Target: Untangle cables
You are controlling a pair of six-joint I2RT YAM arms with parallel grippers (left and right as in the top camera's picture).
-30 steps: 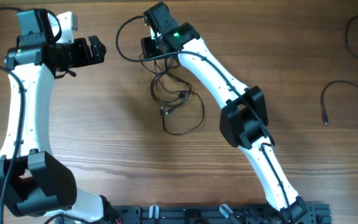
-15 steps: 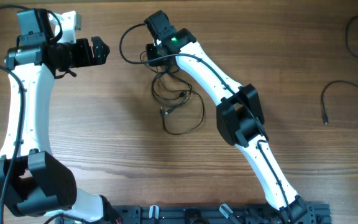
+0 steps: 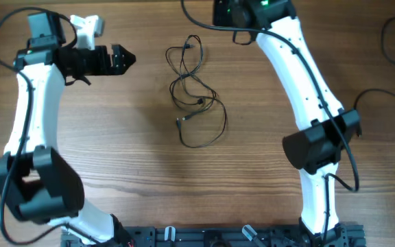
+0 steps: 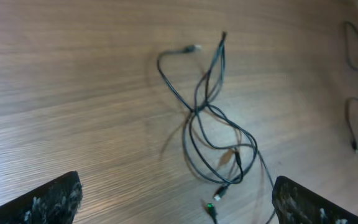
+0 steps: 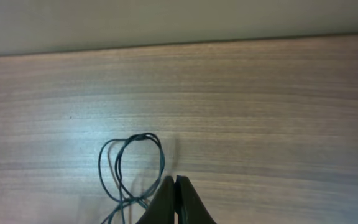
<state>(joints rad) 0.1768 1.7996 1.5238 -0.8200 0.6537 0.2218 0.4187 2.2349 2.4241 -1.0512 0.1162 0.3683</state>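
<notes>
The wood-grained counter is seen nearest the arms' bases. Just beyond that stretch, about midway between the left arm and the right arm, the cables are laid as one loose tangle of thin black strands. A wide loop is formed at the near end of the tangle, and several strands are crossed in its middle. Narrow ends with small plug tips are stretched toward the far side. To the left of the tangle and a little farther off, the left fingers are held spread wide. They are pointed toward the tangle but kept well apart from it, and nothing is held between them. In the left wrist view the tangle is framed between them on the counter. On the right side of the counter, well apart from the tangle, a separate strand with a plug end is laid. Farther back by the right edge a curved loop of black cable is seen. Farthest off, at the far edge of the counter, the right fingers are pressed together. In the right wrist view a thin loop of black cable is seen lying on the counter just left of them. Whether any strand is caught between them cannot be told.
</notes>
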